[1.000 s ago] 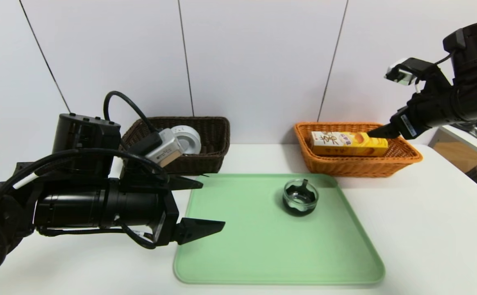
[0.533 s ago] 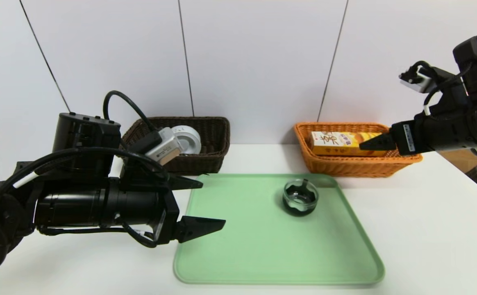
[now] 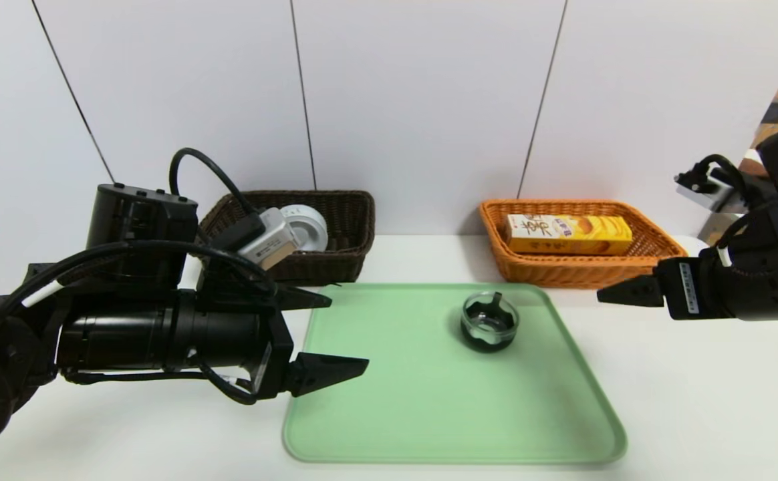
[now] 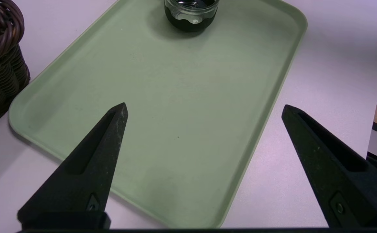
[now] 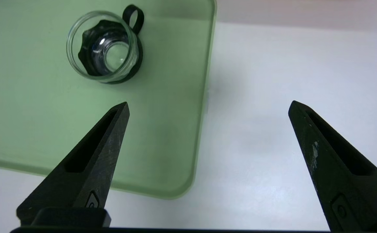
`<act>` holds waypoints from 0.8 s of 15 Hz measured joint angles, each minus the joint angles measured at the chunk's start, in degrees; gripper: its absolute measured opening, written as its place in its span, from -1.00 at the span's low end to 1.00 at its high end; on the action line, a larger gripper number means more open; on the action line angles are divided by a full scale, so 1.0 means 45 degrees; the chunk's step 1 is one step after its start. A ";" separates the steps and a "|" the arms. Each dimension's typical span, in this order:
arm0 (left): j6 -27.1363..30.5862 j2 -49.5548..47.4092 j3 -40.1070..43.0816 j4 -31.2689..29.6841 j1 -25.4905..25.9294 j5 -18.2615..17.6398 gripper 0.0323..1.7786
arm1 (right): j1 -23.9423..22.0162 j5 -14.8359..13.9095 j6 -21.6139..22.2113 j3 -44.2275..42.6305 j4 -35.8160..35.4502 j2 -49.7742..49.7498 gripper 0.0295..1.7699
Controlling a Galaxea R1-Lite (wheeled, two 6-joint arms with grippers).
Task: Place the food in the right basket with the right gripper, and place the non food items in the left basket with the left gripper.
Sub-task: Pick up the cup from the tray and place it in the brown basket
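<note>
— Left gripper?
— Hovering at the left edge of the green tray, fingers spread wide apart, nothing between them, pointing across the tray.

— Right gripper?
— Out over the white table just off the tray's right side, in front of the orange basket. Fingers spread wide too, holding nothing. Only one fingertip visible from the head camera; spread clear in the wrist view.

— Snack box?
— Lying flat on its long side inside the orange basket, white end toward the left, clear of the gripper.

— Tape roll?
— In the dark brown basket, partly hidden behind the left wrist camera. Standing on edge or propped at a tilt: hard to say.

— Glass dish?
— On the tray, in the far right part, upright, well apart from both grippers. Dark sleeve around the outside, with a small black loop sticking out at the rim. Between the two baskets from side to side, nearer the orange one.

— Baskets?
— Both at the back of the table against the wall, dark one left, orange one right, each just behind a far corner of the tray.
</note>
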 joint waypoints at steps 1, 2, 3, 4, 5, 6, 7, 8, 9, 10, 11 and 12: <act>0.0000 0.0000 0.0000 0.0000 0.0000 0.0000 0.90 | 0.0043 0.0000 0.0154 0.0233 -0.0008 -0.0141 0.91; 0.0011 0.0000 0.0000 0.0000 0.0000 0.0005 0.90 | 0.0073 -0.0003 0.0282 0.0414 -0.0014 -0.0233 0.91; 0.0019 0.0000 0.0000 0.0005 0.0000 0.0000 0.90 | 0.0079 -0.0003 0.0425 0.0545 -0.0014 -0.0306 0.91; 0.0024 -0.0003 0.0000 0.0005 -0.0005 -0.0005 0.90 | 0.0089 -0.0014 0.0523 0.0666 -0.0024 -0.0349 0.91; 0.0024 0.0000 0.0000 0.0005 -0.0005 -0.0005 0.90 | 0.0103 -0.0014 0.0631 0.0764 -0.0024 -0.0374 0.91; 0.0024 -0.0003 0.0000 0.0000 -0.0005 -0.0005 0.90 | 0.0135 -0.0014 0.0753 0.0815 -0.0033 -0.0390 0.91; 0.0035 -0.0003 0.0000 0.0000 -0.0005 -0.0005 0.90 | 0.0238 -0.0019 0.0943 0.0840 -0.0038 -0.0379 0.91; 0.0030 -0.0014 0.0000 0.0000 -0.0005 0.0000 0.90 | 0.0390 -0.0014 0.1097 0.0856 -0.0076 -0.0360 0.91; 0.0024 -0.0033 0.0000 0.0000 0.0000 -0.0005 0.90 | 0.0555 -0.0008 0.1159 0.0859 -0.0203 -0.0322 0.91; 0.0030 -0.0051 0.0000 0.0000 0.0000 0.0000 0.90 | 0.0691 -0.0014 0.1227 0.0856 -0.0282 -0.0257 0.91; 0.0016 -0.0068 0.0008 0.0005 0.0003 0.0000 0.90 | 0.0840 -0.0024 0.1368 0.0783 -0.0301 -0.0165 0.91; 0.0005 -0.0087 0.0033 0.0005 0.0003 -0.0005 0.90 | 0.0992 -0.0033 0.1506 0.0685 -0.0325 -0.0060 0.91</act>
